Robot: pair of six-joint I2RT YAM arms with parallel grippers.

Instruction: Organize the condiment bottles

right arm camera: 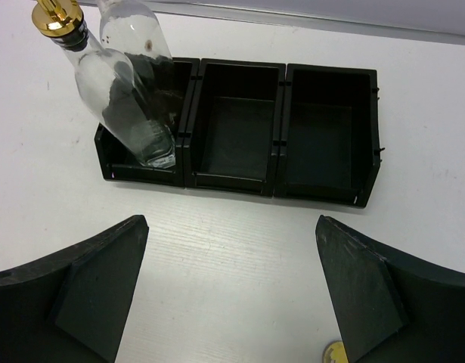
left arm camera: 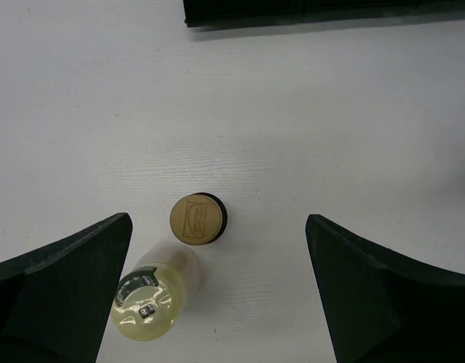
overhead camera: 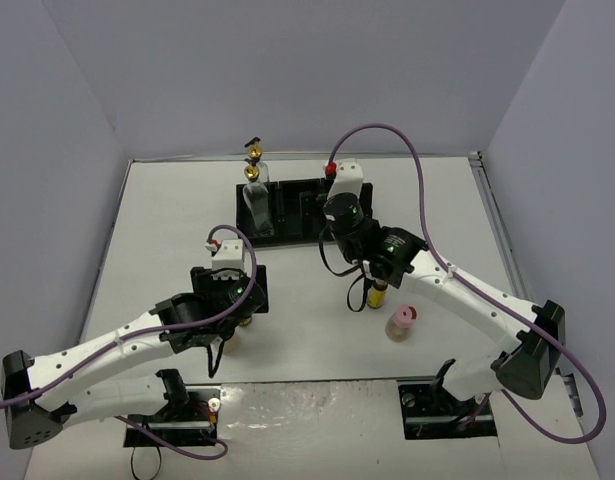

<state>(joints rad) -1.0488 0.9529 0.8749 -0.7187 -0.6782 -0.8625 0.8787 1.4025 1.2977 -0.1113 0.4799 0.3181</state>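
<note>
Fingers (left arm camera: 66, 287) spread wide on both, left gripper (left arm camera: 217, 234) over a gold-capped bottle (left arm camera: 196, 219) and beige jar (left arm camera: 149, 302), right gripper (right arm camera: 232, 242) facing the black tray (right arm camera: 240, 181).

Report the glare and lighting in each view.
Top external: bright sheen on the near edge of the table. Left wrist: even light, a highlight on the pale yellow bottle. Right wrist: glints on the gold pourer top and clear glass bottles.

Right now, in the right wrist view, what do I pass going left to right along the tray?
Left compartment holding two tilted glass bottles → middle compartment, nothing in it → right compartment, nothing in it. All three are parts of one black tray.
</note>
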